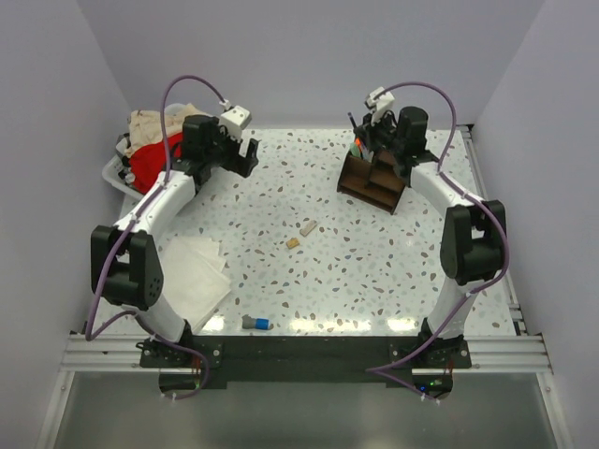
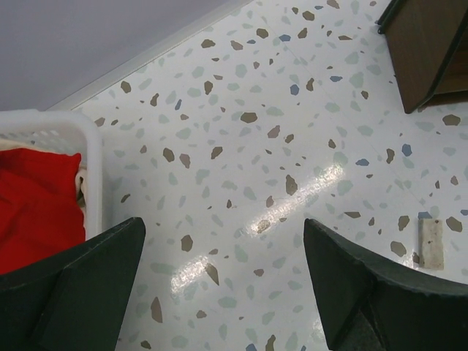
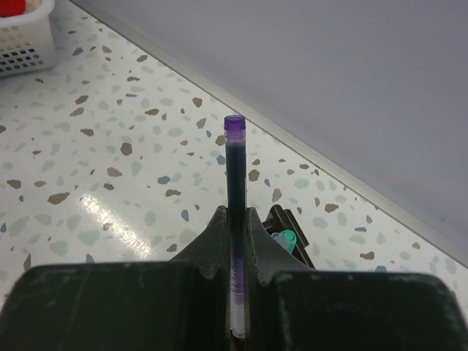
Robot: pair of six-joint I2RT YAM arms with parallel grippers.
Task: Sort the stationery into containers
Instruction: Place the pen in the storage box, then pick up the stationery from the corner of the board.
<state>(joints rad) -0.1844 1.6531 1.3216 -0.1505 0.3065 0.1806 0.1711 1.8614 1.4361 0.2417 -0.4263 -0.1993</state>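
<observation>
Well, nearest my bases, at the bottom centre of the overhead view, a short grey-blue stub (image 1: 255,322) lies on the speckled table (image 1: 374,271). Up and to the left of it a white folded cloth (image 1: 197,276) rests beside my left arm. Around the middle of that view lie a small tan eraser (image 1: 293,243) and, just up and right of it but not touching, a longer tan eraser (image 1: 307,227). Farther up, right of centre, stands the brown wooden organizer (image 1: 372,182), its open compartments facing upward. My right gripper (image 3: 235,216) hangs over the organizer's far end, its jaws pressed together on a dark pen (image 3: 235,161). The pen stands upright between them with its purple end on top, in the centre of my right wrist view. Just right of the jaws, lower down, a pale green cap (image 3: 287,238) pokes up from the organizer. In the upper left of the overhead view, my left gripper (image 2: 223,241) hovers over bare table with its jaws spread wide and nothing between them. At the left edge of my left wrist view sits a white basket (image 2: 66,131) holding a red garment (image 2: 36,205).
</observation>
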